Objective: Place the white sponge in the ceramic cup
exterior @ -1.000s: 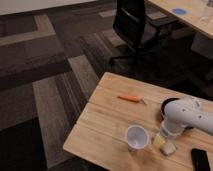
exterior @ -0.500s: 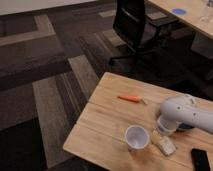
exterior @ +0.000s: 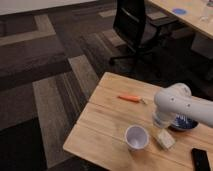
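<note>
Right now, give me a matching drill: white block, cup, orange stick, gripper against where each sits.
1 white block on the gripper
2 ceramic cup
3 orange stick
4 gripper

a lying alone toward the far side of the table
b shut, in the air above the table
c upright near the front edge
d between the cup and the dark blue bowl

Pairs: 1-d, 2-c, 3-a, 4-b

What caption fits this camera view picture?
Robot's hand, shut, in the air beside the small white ceramic cup on a wooden table.
</note>
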